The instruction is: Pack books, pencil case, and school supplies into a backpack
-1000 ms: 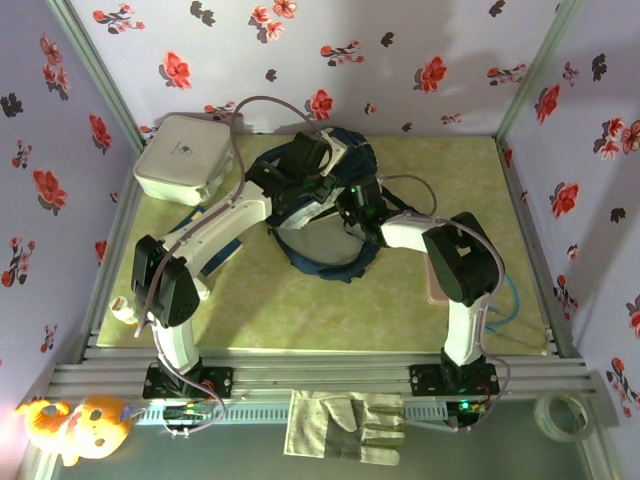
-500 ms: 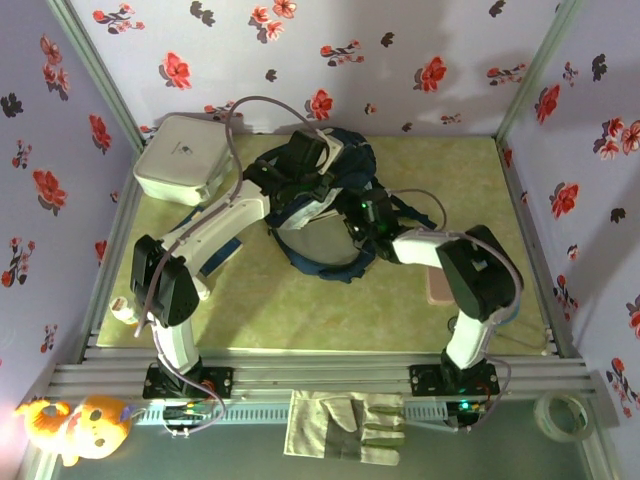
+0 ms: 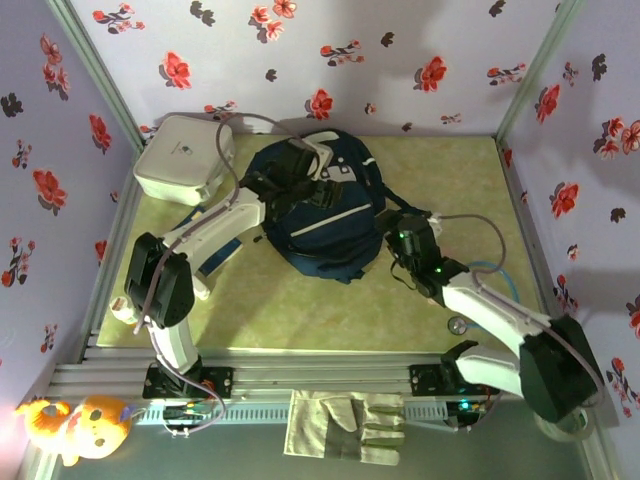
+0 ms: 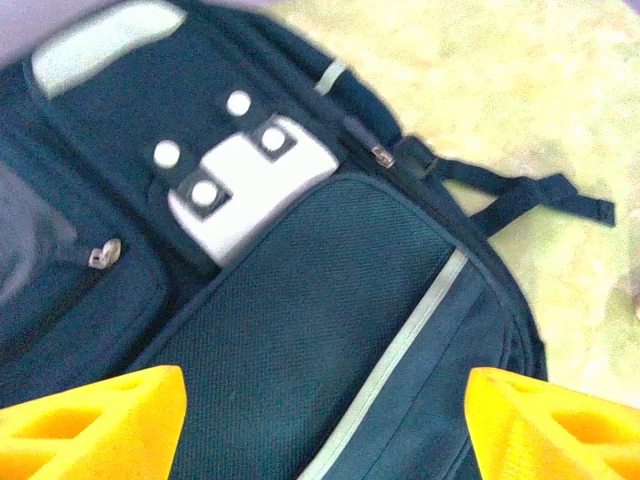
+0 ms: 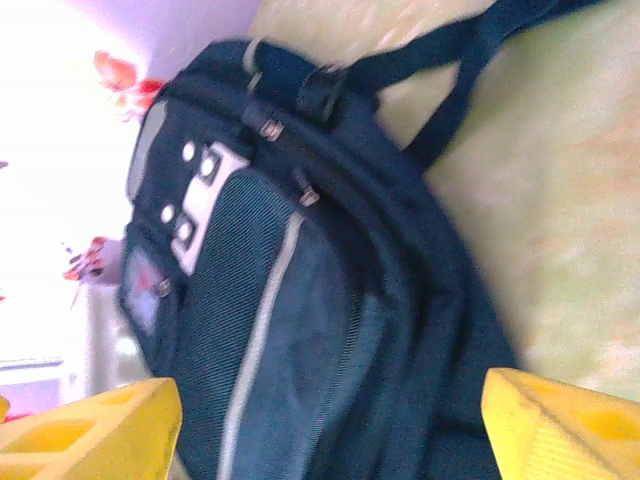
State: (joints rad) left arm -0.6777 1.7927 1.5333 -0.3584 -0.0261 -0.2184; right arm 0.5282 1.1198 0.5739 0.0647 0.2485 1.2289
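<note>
The navy backpack [image 3: 335, 215] lies flat mid-table, its front with the pale stripe and grey patch facing up. In the left wrist view the backpack [image 4: 330, 290] passes under the fingers, and in the right wrist view the backpack [image 5: 300, 300] lies flat on its back. My left gripper [image 3: 298, 183] hovers over its top left part, open [image 4: 320, 430] with only fabric below. At the bag's right edge my right gripper [image 3: 392, 228] stands open [image 5: 325, 430], holding nothing. The books and the pencil case are hidden. A dark blue edge [image 3: 222, 250] peeks from under my left forearm; what it is I cannot tell.
A white square box [image 3: 185, 158] stands at the back left corner. The backpack's loose strap [image 4: 520, 195] trails onto the green mat [image 3: 470, 180] to the right. A work glove [image 3: 345, 425], a tape roll [image 3: 560, 413] and a plush toy [image 3: 75, 425] lie beyond the front rail.
Both grippers opened. The right arm pulled back to the right, out of the backpack. The backpack's front dropped flat and closed over the opening.
</note>
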